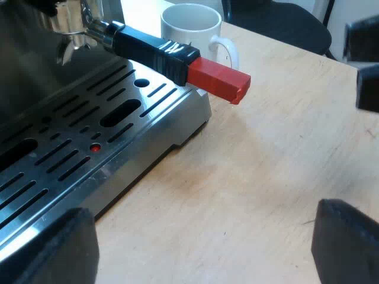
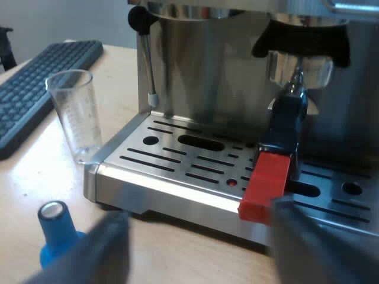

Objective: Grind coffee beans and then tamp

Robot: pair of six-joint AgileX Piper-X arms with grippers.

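Note:
The metal holder (image 1: 71,23) sits in the machine's front, and its dark handle ends in a red tip (image 1: 219,80) that juts out past the drip tray (image 1: 71,160). My left gripper (image 1: 201,251) is open above the wooden table beside the tray's corner, short of the red tip and holding nothing. In the right wrist view the holder (image 2: 296,71) hangs under a black cradle, its red tip (image 2: 266,186) pointing at me. My right gripper (image 2: 210,254) is open just before the tray's edge, with one finger (image 2: 320,242) close to the red tip. A blue tamper (image 2: 56,234) stands on the table near the other finger.
A white mug (image 1: 192,29) stands on the table beyond the handle. A measuring glass (image 2: 74,115) stands upright by the tray's corner, left of the steam wand (image 2: 148,59). A dark keyboard (image 2: 35,89) lies past the glass. A black chair (image 1: 278,23) is behind the table's edge.

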